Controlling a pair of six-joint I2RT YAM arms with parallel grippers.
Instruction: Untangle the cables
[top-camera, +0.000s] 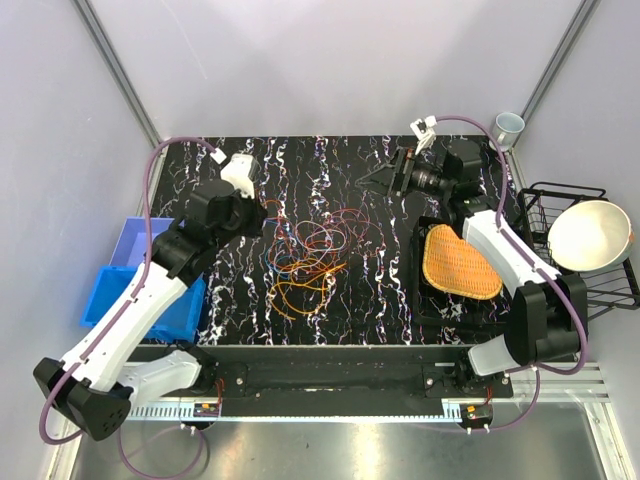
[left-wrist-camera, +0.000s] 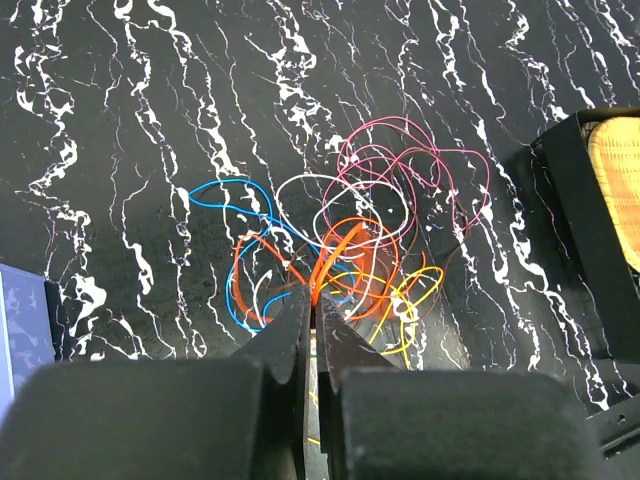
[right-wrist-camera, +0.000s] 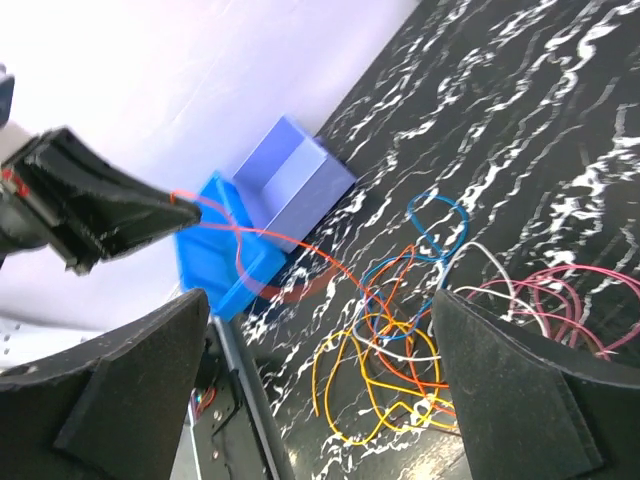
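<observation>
The cables lie as a loose tangle of thin orange, yellow, red, pink, white and blue wires in the middle of the black marbled table. The tangle also shows in the left wrist view and the right wrist view. My left gripper is at the tangle's left edge, shut on an orange wire that rises slack from the pile into its tips. The right wrist view shows the left gripper holding that wire above the table. My right gripper is open and empty, hovering beyond the tangle's far right.
A blue bin and a lilac bin stand at the left table edge. A black tray with an orange woven pad sits right of the tangle. A wire rack with a white bowl and a cup are far right.
</observation>
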